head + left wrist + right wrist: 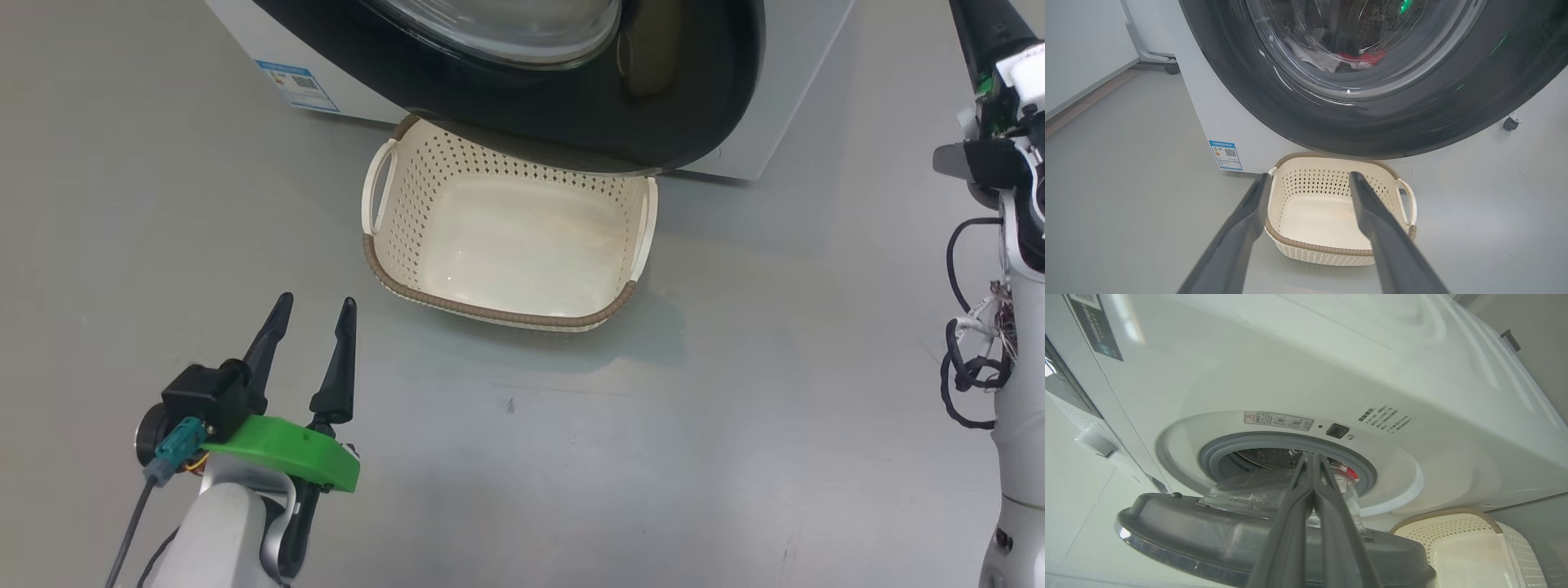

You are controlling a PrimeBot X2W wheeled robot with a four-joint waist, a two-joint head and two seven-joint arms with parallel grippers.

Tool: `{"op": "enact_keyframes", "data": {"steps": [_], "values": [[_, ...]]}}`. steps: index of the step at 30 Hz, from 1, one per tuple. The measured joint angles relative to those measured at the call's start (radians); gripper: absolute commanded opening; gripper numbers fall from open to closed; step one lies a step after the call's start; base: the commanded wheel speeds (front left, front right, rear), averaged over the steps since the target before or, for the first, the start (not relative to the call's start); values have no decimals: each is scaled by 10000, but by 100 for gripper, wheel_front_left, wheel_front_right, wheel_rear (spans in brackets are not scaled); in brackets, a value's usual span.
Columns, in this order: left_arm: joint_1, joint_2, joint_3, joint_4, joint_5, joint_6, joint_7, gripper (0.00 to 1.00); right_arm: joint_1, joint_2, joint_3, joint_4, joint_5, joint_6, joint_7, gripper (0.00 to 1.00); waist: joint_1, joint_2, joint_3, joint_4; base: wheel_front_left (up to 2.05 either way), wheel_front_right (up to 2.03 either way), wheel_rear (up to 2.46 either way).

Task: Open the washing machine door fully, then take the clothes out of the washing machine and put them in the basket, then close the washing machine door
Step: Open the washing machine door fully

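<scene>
The part-open door [522,114] overhung the basket's [490,313] far end, screening the clothes [1361,60] in the washer [792,82], while the left fingers [339,359] stood spread at the basket's near left and the right fingers [1294,522], pressed together, pointed over the door at the drum [1265,457].

Door [1208,535] ajar above basket [490,314] (clothes [1359,61] within).

The left claw [317,304] has two long, dark, tapering fingers [340,359] on a bright green bracket [286,449]. Beside the bracket sit a black camera block [204,396] and a teal plug [180,441] with a grey cable [129,531]. Its forearm [224,523] is white. The right arm [1020,457] is also white, hung with looped black cables [959,376]. The right claw [1313,458] is dark grey.
</scene>
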Motion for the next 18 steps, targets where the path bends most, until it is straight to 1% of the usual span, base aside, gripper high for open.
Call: {"op": "enact_keyframes", "data": {"steps": [11,18], "values": [[-284,-19,-119,25,-182,0,0,100,-1014,222,81,734,667,-98,945,0,0,0,447,366,0,0,0],[-332,-27,-127,77,-201,0,0,100,-1240,548,42,1187,1310,-100,1400,0,0,0,528,466,0,0,0]]}}
